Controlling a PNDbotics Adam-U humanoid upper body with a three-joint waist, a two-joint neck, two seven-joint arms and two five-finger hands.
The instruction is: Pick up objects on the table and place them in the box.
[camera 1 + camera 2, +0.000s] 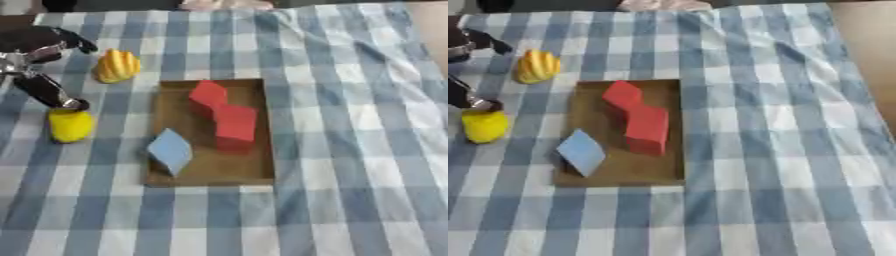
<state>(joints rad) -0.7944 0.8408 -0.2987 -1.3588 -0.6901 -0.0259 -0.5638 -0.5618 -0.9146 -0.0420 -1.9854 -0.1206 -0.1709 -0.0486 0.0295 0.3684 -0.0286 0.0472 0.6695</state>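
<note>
At the table's left edge, the left hand [35, 60] hovers with fingers spread and holds nothing — one fingertip touches or nearly touches the top of the yellow object [70, 125] just below it. A ridged orange-yellow object [117, 65] lies just beside the hand, toward the box [254, 170] — which already holds two red blocks [223, 112] and a blue block [170, 150]. The right hand is unseen.

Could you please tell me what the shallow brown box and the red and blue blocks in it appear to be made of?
The shallow brown box looks like matte cardboard or wood: flat, dull brown. The two red blocks and blue diamond-shaped block show solid colour and sharp faces, probably painted wood or plastic; I cannot tell which.
</note>
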